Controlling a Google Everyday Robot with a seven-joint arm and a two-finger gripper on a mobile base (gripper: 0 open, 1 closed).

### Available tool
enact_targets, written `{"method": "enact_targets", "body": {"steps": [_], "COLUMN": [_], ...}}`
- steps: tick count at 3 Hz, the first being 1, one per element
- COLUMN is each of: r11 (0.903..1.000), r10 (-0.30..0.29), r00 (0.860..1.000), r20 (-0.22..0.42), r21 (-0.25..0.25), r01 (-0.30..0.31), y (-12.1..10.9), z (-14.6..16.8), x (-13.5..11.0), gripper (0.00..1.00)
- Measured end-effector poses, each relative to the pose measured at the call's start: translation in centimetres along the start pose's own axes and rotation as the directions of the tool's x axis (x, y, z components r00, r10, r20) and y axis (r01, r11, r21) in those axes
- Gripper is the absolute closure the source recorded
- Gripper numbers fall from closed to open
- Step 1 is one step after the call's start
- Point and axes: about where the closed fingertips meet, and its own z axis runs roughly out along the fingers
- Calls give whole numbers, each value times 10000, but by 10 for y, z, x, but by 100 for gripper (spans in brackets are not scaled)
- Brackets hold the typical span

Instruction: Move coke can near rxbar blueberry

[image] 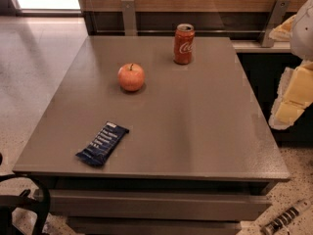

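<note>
The coke can [184, 44] stands upright near the far edge of the grey table [195, 126], right of centre. The rxbar blueberry [102, 143] lies flat near the front left corner, its dark blue wrapper lying diagonally. My gripper [292, 96], white and pale yellow, hangs at the right edge of the view, beyond the table's right side and well away from the can. It holds nothing that I can see.
A red-orange apple [131, 77] sits on the table between the can and the bar, closer to the can. A wooden wall with metal brackets [129, 14] runs behind the table. Speckled floor lies to the left and front.
</note>
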Motion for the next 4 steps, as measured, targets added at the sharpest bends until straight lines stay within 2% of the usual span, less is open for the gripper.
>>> {"method": "enact_targets", "body": {"steps": [1, 2, 3, 4], "r11": [10000, 9990, 9900, 9674], "r10": [0, 308, 1125, 1783], "r00": [10000, 9992, 9884, 9577], "r20": [1, 265, 1018, 2258], "r21": [2, 310, 735, 1379], "r01": [0, -317, -1202, -2126], "y": [0, -7, -24, -53], "z": [0, -1, 10, 23], "x": [0, 1, 11, 15], "gripper": [0, 0, 0, 0]}}
